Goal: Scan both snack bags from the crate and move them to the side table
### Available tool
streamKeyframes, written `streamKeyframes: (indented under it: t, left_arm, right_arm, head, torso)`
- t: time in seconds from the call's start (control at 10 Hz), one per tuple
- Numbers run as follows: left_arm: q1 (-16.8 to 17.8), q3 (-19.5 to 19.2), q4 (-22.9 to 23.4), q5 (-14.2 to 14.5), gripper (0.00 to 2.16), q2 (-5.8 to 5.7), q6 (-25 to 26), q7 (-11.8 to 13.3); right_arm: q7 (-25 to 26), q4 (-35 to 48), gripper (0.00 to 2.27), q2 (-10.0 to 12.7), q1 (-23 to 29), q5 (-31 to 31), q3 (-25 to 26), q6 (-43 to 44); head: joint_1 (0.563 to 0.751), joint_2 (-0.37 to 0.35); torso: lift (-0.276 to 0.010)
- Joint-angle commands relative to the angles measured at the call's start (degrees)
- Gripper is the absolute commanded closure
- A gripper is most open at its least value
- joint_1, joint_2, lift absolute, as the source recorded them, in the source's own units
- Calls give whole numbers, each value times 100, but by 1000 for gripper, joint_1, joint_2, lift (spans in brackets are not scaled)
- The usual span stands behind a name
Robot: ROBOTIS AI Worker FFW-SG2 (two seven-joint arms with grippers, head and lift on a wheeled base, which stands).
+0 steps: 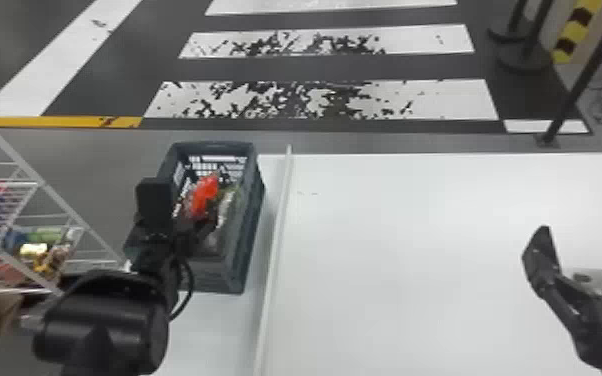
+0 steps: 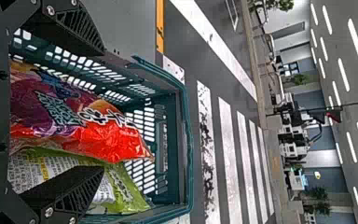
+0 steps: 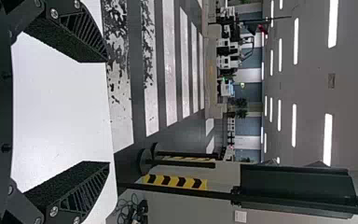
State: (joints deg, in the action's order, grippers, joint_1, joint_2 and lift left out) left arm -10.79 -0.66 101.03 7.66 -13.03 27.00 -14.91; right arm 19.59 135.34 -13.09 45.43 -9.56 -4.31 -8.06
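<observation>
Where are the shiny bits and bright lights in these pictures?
Left wrist view: little glints on the crinkly red bag, plus glowing ceiling lights; right wrist view: more bright ceiling strips; head view: a soft sheen on the white table.

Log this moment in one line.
left gripper: jaws open, at crate; red bag, green bag: in crate; right gripper: jaws open, over table

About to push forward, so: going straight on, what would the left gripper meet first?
The left gripper would probably meet the red snack bag in the crate first, though depth is unclear.
</observation>
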Motion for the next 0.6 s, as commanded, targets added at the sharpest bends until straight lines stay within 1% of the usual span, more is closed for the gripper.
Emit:
streamKeyframes:
  t: [0.0, 0.1, 0.2, 0.3, 0.5]
  left_arm:
    - [42, -21, -48, 17, 171, -7, 3, 32]
    - [68, -21, -48, 61, 299, 2, 38, 32]
    - [77, -48, -48, 113, 464, 2, 179, 67]
    - [77, -65, -39, 105, 539, 2, 425, 111]
    - [86, -127, -22, 140, 539, -7, 636, 155]
  right_arm:
    - [1, 1, 147, -1, -8, -2, -9, 1]
    - [1, 1, 147, -1, -8, -2, -17, 1]
    - [1, 1, 147, -1, -8, -10, -26, 1]
    - [1, 10, 147, -1, 9, -19, -26, 1]
    - [1, 63, 147, -1, 27, -10, -44, 1]
  head:
    - [695, 136]
    - [695, 137]
    - [695, 139]
    - [695, 140]
    - [695, 147]
  torso:
    - [-29]
    - [-29]
    - [-29]
    - [-29]
    - [-29]
